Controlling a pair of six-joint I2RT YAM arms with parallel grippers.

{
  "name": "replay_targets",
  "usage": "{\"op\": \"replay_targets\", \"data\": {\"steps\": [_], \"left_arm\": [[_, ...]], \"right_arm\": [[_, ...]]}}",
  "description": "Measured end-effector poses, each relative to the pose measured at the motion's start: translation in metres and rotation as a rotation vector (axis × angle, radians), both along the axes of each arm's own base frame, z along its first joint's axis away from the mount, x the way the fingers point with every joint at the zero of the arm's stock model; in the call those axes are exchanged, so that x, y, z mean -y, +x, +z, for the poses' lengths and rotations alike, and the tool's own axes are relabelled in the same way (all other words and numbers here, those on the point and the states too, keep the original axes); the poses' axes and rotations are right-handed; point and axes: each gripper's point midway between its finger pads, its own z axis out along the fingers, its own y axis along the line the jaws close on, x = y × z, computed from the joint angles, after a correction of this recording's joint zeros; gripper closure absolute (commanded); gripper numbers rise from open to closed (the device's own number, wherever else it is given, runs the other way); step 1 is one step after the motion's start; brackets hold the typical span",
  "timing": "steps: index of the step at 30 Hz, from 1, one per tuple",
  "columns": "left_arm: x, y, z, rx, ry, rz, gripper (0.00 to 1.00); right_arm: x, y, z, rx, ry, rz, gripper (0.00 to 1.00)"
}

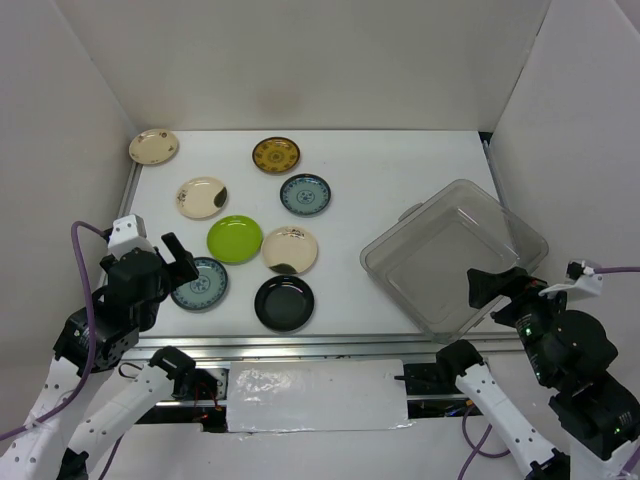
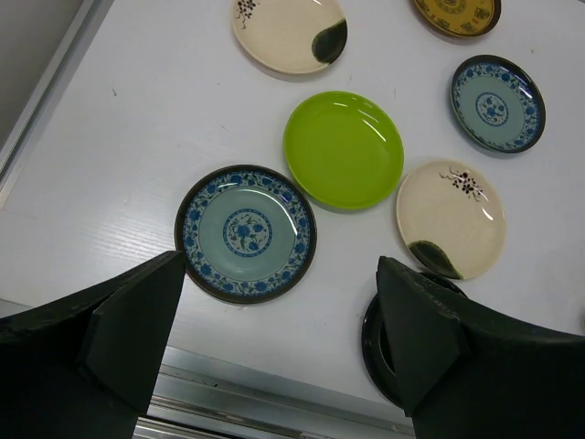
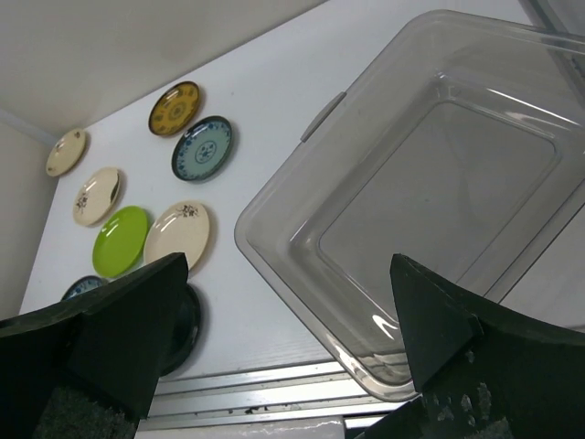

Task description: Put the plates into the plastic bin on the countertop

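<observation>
Eight plates lie on the white countertop: a cream plate at the back left, a mustard plate, two more cream plates, two blue-grey plates, a lime green plate and a black plate. The clear plastic bin stands empty at the right. My left gripper is open and empty, high above the table by the near blue-grey plate. My right gripper is open and empty over the bin's near corner.
A metal rail runs along the near table edge. White walls close in the left, back and right sides. The bin sits turned at an angle, and its near corner reaches over the rail.
</observation>
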Motion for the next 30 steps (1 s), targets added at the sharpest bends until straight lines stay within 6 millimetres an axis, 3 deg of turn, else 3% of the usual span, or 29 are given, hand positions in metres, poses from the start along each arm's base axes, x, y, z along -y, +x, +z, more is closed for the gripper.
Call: {"op": "replay_targets", "data": {"steps": [14, 17, 20, 23, 25, 27, 30], "left_arm": [[0.001, 0.0, 0.0, 0.0, 0.002, -0.007, 0.01], [0.013, 0.002, 0.005, 0.006, -0.034, -0.063, 0.01], [0.036, 0.016, 0.023, 0.064, -0.135, -0.117, 0.01], [0.047, 0.046, 0.038, 0.09, -0.193, -0.07, 0.01], [0.04, 0.083, 0.043, 0.093, -0.227, 0.039, 0.01], [0.022, 0.126, 0.041, 0.091, -0.284, 0.141, 0.01], [-0.017, 0.194, 0.013, 0.084, -0.44, 0.259, 0.01]], "right_arm": [[0.006, -0.008, 0.008, 0.042, 0.013, -0.012, 0.0], [-0.001, -0.012, 0.01, 0.062, 0.032, 0.032, 0.0], [-0.022, -0.017, 0.011, 0.116, 0.078, 0.151, 0.0], [-0.05, -0.022, 0.009, 0.164, 0.136, 0.303, 0.0], [-0.07, -0.021, 0.008, 0.173, 0.17, 0.39, 0.0], [-0.088, -0.018, 0.004, 0.169, 0.198, 0.47, 0.0], [-0.106, -0.015, -0.005, 0.139, 0.22, 0.547, 0.0]]}}
